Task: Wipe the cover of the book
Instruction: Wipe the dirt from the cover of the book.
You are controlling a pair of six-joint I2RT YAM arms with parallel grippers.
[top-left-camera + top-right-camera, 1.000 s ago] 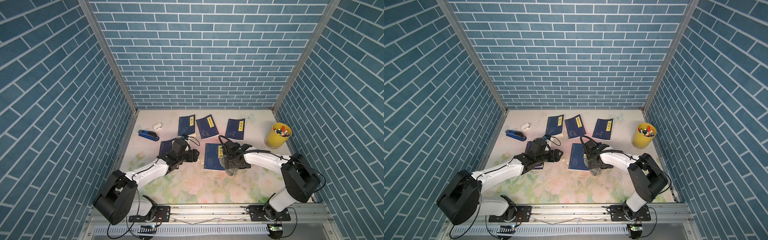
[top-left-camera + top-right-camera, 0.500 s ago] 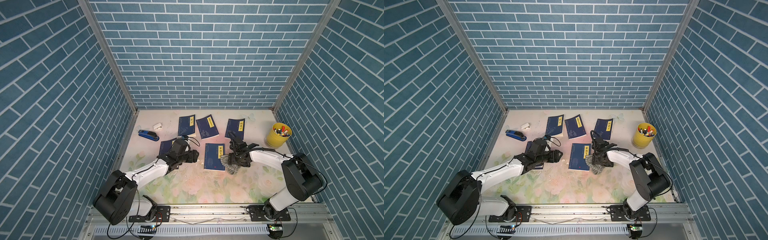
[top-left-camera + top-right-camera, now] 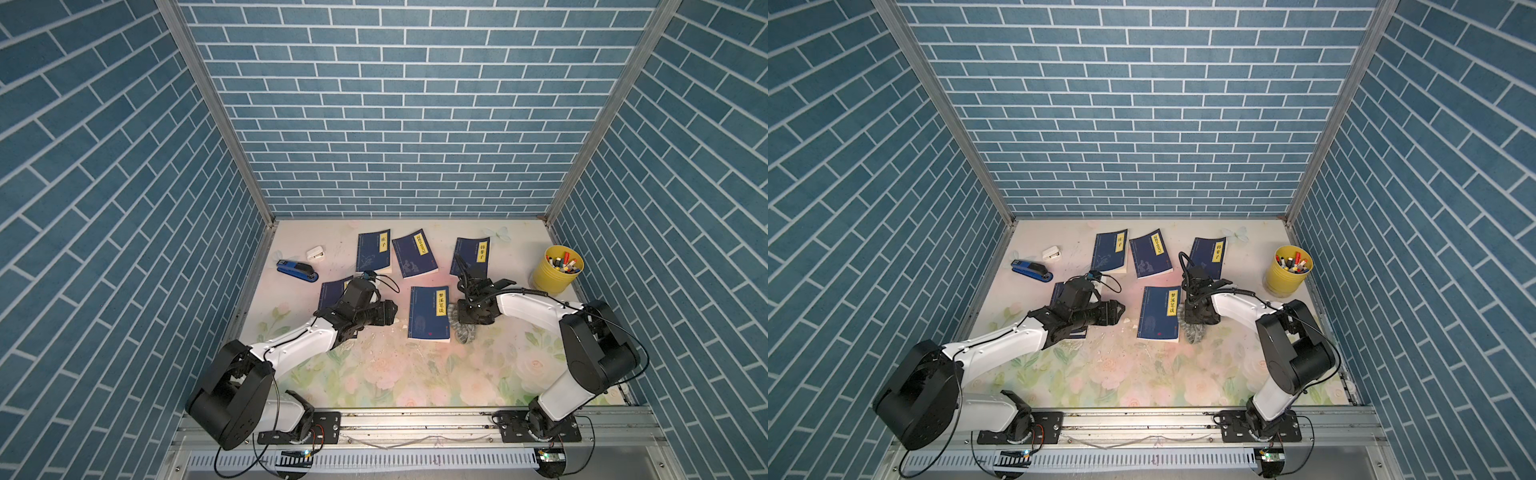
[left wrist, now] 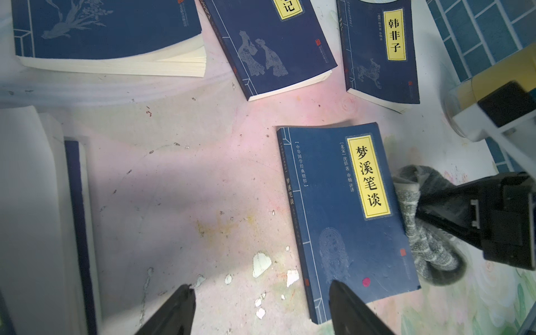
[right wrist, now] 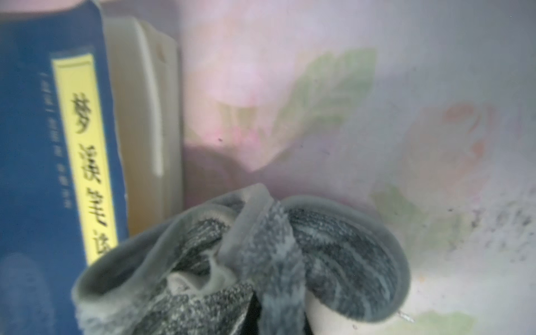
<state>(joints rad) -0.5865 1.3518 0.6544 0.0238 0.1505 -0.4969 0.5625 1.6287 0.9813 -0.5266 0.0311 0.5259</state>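
— What has the right gripper (image 4: 420, 208) got hold of?

— A grey cloth (image 4: 429, 246). The jaws are closed tight on a bunched fold of it, and the rest lies crumpled on the table (image 3: 374, 374) underneath.

— And the book?

— The book (image 3: 428, 313) lies flat about the middle of the table, cover up. It's dark blue with a yellow title strip. The cloth sits just to its right, against the right edge and toward the near corner. I can't tell whether any of it laps onto the cover.

— What about the other arm?

— The left gripper (image 3: 392, 313) hangs to the left of the book and points toward it. Its jaws are wide apart with nothing between them. From above there's a strip of bare table between it and the book.

— What else is lying about?

— A fifth book (image 3: 332, 291) is partly hidden under the left arm. A row of three books (image 3: 414, 253) lies farther back. A blue stapler (image 3: 297, 271) and a small white thing (image 3: 316, 253) are at the far left. A yellow cup (image 3: 557, 276) full of pens stands at the far right, near the wall.
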